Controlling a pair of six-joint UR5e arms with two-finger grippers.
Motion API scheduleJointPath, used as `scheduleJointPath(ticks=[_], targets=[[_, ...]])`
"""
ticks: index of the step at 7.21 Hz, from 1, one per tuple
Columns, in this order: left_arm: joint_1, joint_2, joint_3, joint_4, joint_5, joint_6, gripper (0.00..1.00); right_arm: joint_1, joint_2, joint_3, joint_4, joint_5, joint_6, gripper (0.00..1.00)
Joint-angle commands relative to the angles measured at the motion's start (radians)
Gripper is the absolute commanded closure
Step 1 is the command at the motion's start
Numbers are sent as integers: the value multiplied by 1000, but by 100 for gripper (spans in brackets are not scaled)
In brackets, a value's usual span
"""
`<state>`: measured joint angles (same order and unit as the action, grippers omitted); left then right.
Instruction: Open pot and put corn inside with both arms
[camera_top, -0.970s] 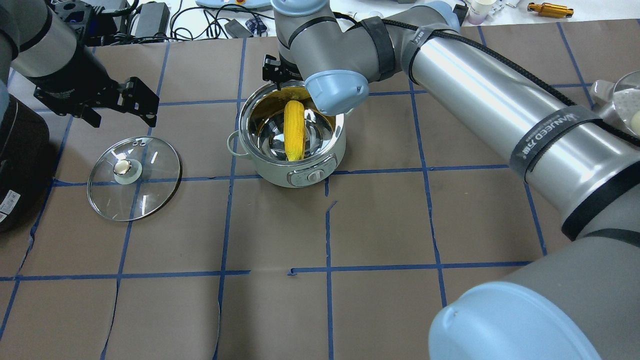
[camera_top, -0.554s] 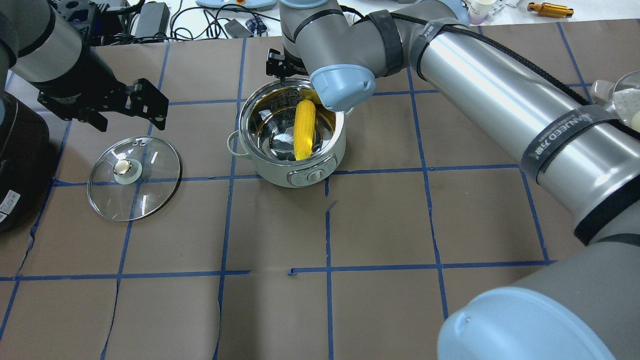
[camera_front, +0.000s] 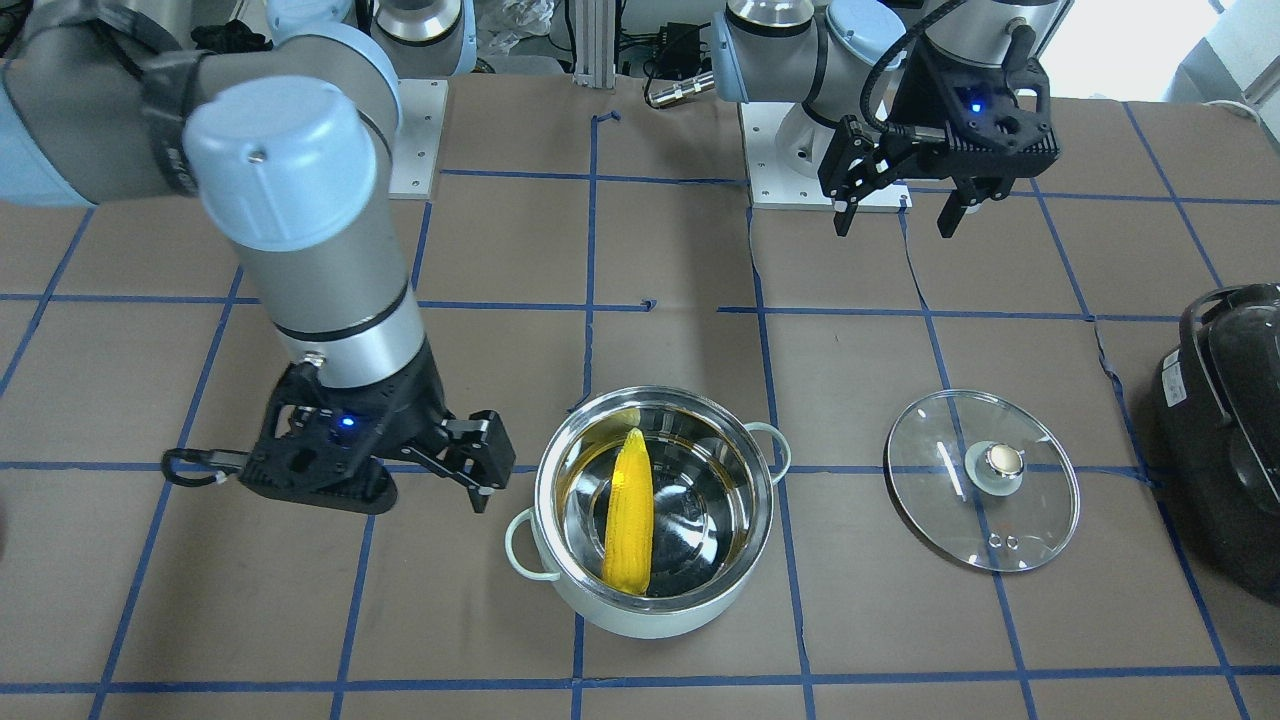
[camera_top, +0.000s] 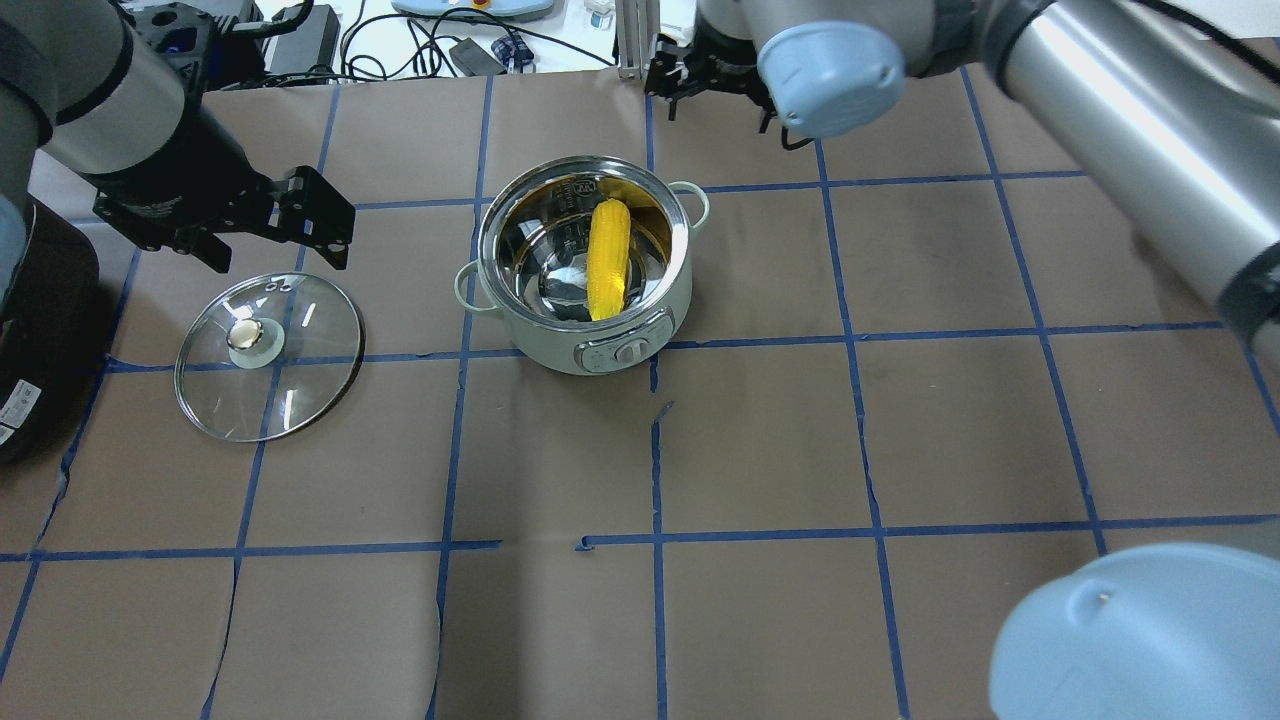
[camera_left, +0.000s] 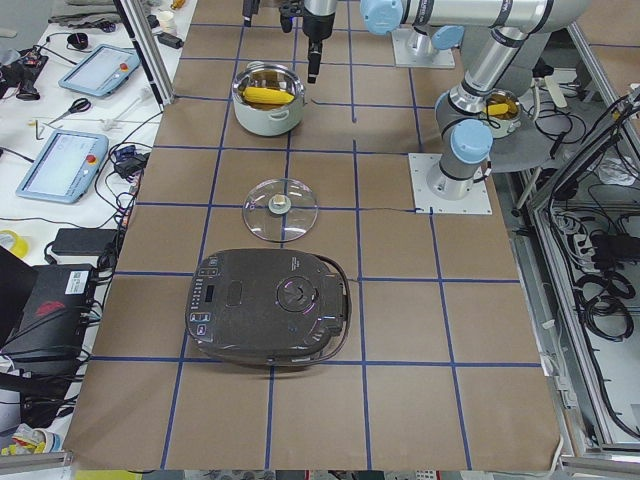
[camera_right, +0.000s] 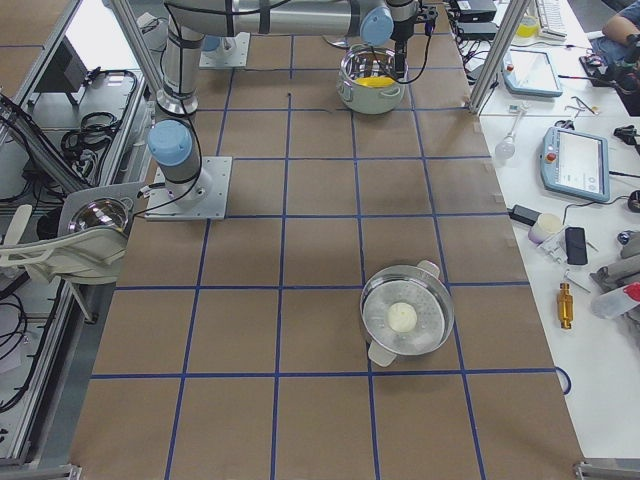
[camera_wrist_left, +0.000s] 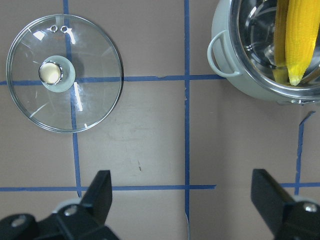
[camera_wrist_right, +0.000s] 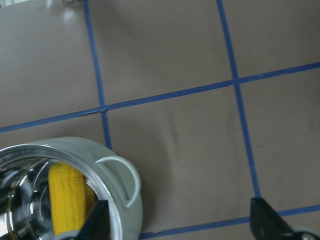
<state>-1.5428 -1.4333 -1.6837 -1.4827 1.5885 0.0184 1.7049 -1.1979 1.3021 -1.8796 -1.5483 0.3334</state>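
Site: we log 1 table (camera_top: 760, 450), covered in brown paper and crossed by a blue tape grid.

2 arms. The right arm (camera_top: 1120, 110) reaches out over the table past the pot. The left arm (camera_top: 90, 90) stands over the table's left part.

A large black appliance (camera_left: 270, 305) sits at the robot's far left, well apart from the pot, with its lid closed.

The pot (camera_top: 530, 345) stands upright and uncovered near the table's middle. We see 2 loop handles and a control dial on the wall facing the robot.

The lid (camera_top: 290, 390) lies flat on the paper to the pot's left, apart from it, with its knob (camera_top: 245, 337) up.

The left gripper (camera_wrist_left: 181, 175) hangs above the table near the lid. Its fingers are spread wide with only paper showing between them, and it touches nothing.

The right gripper (camera_wrist_right: 178, 210) hovers beside the pot, just outside the rim by 1 handle. Its fingers are also spread wide and empty, and it is clear of the pot.

The corn (camera_top: 608, 260) lies inside the pot on the steel interior. It runs from the robot's side toward the far side, and its yellow is mirrored in the shiny wall. Neither gripper touches it.

In the right side view, a 2nd steel pan (camera_right: 405, 318) holding 1 small white round item sits far off toward the table's right end.
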Motion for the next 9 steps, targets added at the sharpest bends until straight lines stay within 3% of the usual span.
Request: scheduleJointPath(ticks=[1, 4, 6, 9], targets=[[-20, 5, -2, -1, 7, -26, 0, -94, -87, 20, 169, -3, -49, 0], [-10, -19, 47, 15, 16, -26, 0, -116, -198, 188, 172, -67, -65, 0], [-13, -112, 172, -5, 15, -43, 0, -125, -224, 203, 242, -137, -94, 0], [-57, -177, 228, -14, 22, -120, 2, -128, -264, 204, 281, -130, -106, 0]])
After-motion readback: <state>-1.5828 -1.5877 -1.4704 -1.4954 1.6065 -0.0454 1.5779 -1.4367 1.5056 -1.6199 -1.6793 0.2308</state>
